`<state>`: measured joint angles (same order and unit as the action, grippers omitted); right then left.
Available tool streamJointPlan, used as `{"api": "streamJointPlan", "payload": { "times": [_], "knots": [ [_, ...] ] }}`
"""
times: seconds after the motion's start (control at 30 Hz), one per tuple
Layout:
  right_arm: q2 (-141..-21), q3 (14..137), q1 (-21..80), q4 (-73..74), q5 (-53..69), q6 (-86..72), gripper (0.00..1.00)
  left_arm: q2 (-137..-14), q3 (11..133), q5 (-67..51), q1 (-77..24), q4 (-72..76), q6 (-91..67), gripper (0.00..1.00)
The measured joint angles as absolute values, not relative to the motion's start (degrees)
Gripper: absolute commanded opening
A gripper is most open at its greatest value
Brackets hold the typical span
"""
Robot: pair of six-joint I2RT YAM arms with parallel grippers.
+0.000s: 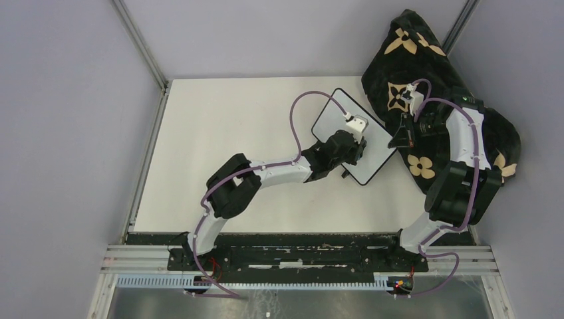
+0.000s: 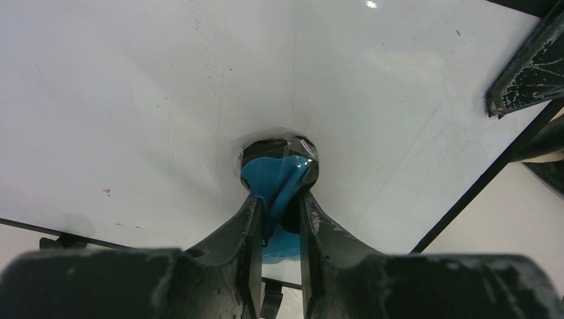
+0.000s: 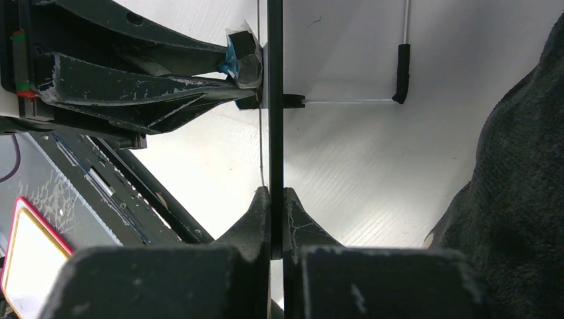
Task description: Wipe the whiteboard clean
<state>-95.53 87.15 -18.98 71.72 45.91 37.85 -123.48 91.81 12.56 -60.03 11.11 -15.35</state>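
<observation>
- A white worktop (image 1: 233,133) is seen from above, with two robot arms bolted at its near edge.
- The whiteboard (image 1: 376,158), white with a thin black frame and rounded corners, is found right of the worktop's middle, turned diagonally, with its far right side just beside a black blanket (image 1: 425,73) patterned with tan flowers.
- The left hand (image 1: 359,145) is reached out over the board's middle.
- In the left wrist view, the left hand (image 2: 276,199) is shown clamped on a blue pad (image 2: 276,174), whose dark tip, wrapped in clear film, is pressed against the whiteboard (image 2: 133,100).
- The board's surface is seen almost wholly clean there; only a tiny red speck (image 2: 106,191) is left near its lower left.
- The right hand (image 1: 401,138) is placed at the board's right edge, next to the blanket.
- In the right wrist view, the right hand (image 3: 276,196) is shown closed tightly on the whiteboard's (image 3: 275,80) black frame, which is seen edge-on.
- The blanket (image 3: 519,199) fills the right side of that view.
</observation>
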Motion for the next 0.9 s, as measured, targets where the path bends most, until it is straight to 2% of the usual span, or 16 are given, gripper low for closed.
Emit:
{"api": "streamJointPlan", "payload": {
  "times": [0.47, 0.9],
  "knots": [
    [-95.5, 87.2, -17.8, 71.4, 48.1, 37.4, 0.0, -121.2, 83.6, 6.7, -53.4, 16.2, -15.3, 0.03],
    [-95.7, 87.2, -17.4, 71.2, 49.0, 37.1, 0.0, -121.2, 83.3, 3.9, -50.0, 14.3, -15.4, 0.03]
  ]
}}
